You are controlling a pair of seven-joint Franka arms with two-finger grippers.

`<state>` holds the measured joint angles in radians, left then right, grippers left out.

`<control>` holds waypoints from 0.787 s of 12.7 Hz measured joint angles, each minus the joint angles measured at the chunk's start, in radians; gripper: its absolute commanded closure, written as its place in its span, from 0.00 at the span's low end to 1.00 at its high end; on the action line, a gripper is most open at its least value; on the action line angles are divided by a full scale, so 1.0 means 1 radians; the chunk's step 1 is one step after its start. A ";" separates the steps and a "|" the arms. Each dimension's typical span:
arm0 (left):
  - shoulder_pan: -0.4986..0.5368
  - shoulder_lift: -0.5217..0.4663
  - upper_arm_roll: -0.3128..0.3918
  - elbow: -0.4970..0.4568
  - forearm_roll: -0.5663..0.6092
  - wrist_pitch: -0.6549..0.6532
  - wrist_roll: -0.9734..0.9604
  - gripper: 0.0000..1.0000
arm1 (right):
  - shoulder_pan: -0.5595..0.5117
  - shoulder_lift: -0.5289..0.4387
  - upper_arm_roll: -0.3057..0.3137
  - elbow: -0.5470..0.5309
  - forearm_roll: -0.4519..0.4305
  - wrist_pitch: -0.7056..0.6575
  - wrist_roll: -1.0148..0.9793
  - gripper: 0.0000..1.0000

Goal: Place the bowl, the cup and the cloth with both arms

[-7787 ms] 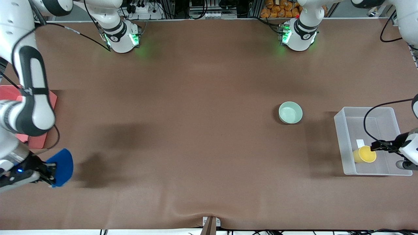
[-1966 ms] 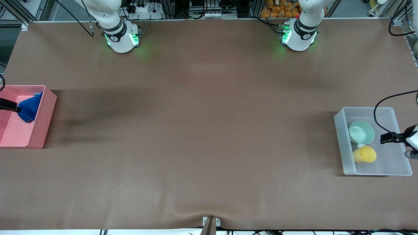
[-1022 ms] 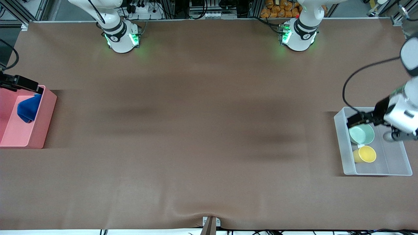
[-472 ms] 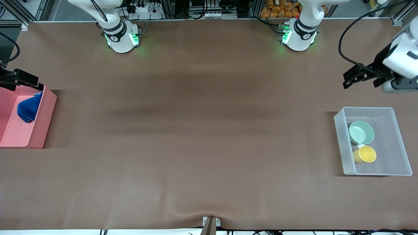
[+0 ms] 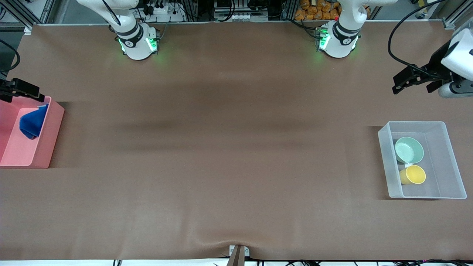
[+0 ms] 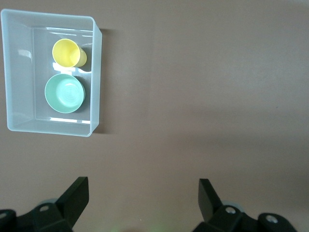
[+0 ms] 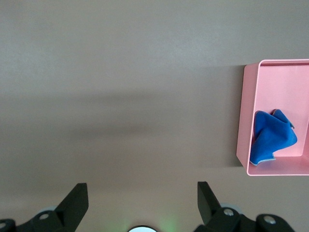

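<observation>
Now bowl [image 5: 409, 149] beside cup [image 5: 412, 174] in clear bin [image 5: 449, 158]; cloth [image 5: 32, 122] in pink bin [image 5: 51, 136]; left end effector [image 5: 400, 80] and right end effector [image 5: 26, 90] both spread, empty, over bench [image 5: 229, 155].

even, diffuse overhead light, moderately bright; no hard glare on the brown bench [image 5: 236, 166]. broad soft-edged shadow bands lie across the bench mid-area in the front view, and a faint one shows in each wrist view. clear bin [image 5: 386, 162] and pink bin [image 5: 51, 133] each cast a dark shadow toward the bench centre. small white highlights on the clear bin's floor in the left wrist view. green glow spills from both arm bases [image 5: 138, 44] onto the bench. front view sharp throughout; wrist views slightly soft, colours muted.
</observation>
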<state>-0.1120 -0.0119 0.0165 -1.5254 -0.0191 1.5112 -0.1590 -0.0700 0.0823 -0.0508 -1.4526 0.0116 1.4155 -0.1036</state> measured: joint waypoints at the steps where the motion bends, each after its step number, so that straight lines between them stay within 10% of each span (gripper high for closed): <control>1: 0.000 0.002 0.023 0.008 -0.002 0.003 0.025 0.00 | 0.000 -0.004 0.000 -0.006 0.000 0.006 0.001 0.00; 10: -0.001 0.007 0.053 0.020 -0.008 0.003 0.123 0.00 | 0.016 -0.057 0.009 -0.076 0.000 0.047 0.082 0.00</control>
